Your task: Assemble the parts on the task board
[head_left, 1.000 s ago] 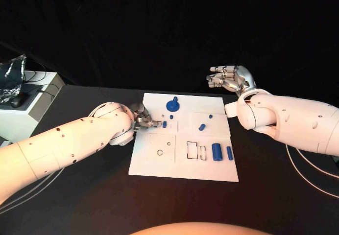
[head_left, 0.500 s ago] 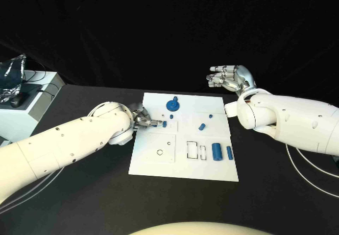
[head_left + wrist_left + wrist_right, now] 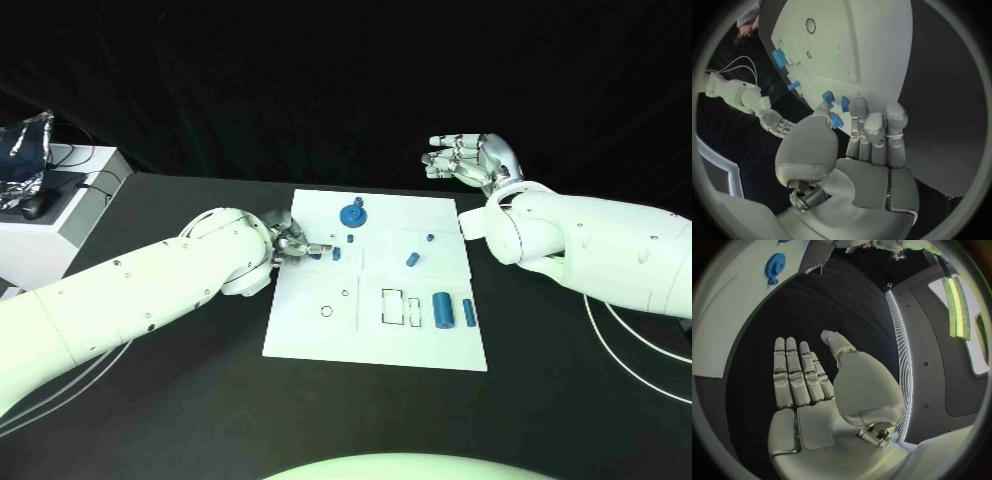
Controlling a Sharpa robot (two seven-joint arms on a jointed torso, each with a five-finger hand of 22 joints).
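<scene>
Seen from the head camera, the left robot hand (image 3: 300,246) works at the left edge of the white task board (image 3: 378,345) on the black tabletop (image 3: 188,400), its fingers part open beside a small blue part (image 3: 336,254); a blue gear (image 3: 353,213) stands near the board's far edge, two small blue pegs (image 3: 413,259) lie toward the middle, and two longer blue cylinders (image 3: 443,311) rest beside the outlined slots. The right robot hand (image 3: 470,159) hangs beyond the board's far right corner, fingers loosely curled and holding nothing. At the left wrist, the fingertips (image 3: 858,106) and thumb are apart near the blue part (image 3: 836,121) just over the board (image 3: 867,55). At the right wrist, the right robot hand (image 3: 817,385) lies flat and empty, fingers straight. The parts look light, stiff and smooth (likely slippery plastic), best taken across their sides with a fingertip pinch.
</scene>
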